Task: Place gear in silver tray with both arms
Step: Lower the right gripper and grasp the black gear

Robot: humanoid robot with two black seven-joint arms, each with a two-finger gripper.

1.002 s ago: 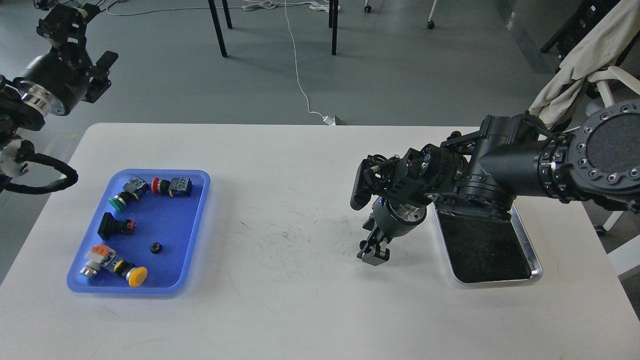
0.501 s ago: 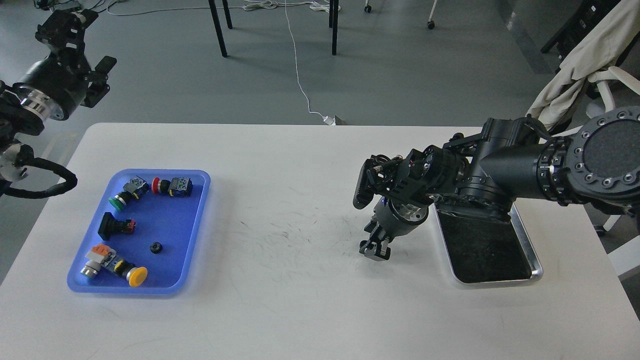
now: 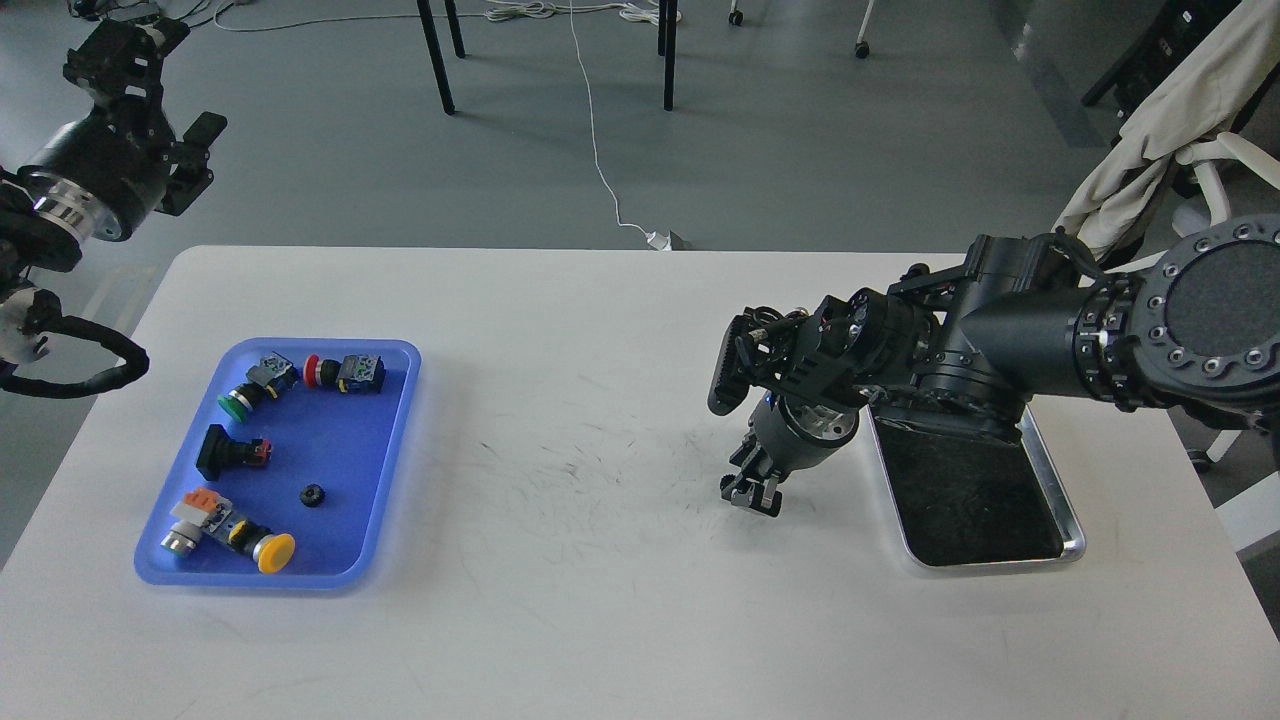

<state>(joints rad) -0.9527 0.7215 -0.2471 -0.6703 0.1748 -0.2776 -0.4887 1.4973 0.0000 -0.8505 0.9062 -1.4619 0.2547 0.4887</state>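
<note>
The gear (image 3: 312,494) is a small black round part lying in the blue plastic tray (image 3: 390,440) at the left of the table. The silver tray (image 3: 1066,500) lies at the right, its far end hidden under my right arm. My right gripper (image 3: 752,492) points down just above the table, left of the silver tray; it is small and dark, so I cannot tell its fingers apart. My left gripper (image 3: 125,45) is raised beyond the table's far left corner, far from the gear; whether it is open does not show.
The blue tray also holds several push-button switches: green (image 3: 240,398), red (image 3: 315,371), black (image 3: 225,452) and yellow (image 3: 272,552). The white table (image 3: 600,600) has scuff marks in the middle. A chair with a beige cloth (image 3: 1150,130) stands at the far right.
My right gripper has sunk slightly and drawn a little to the right towards the silver tray. My left arm has drifted a little to the left and down. The gear has not moved.
</note>
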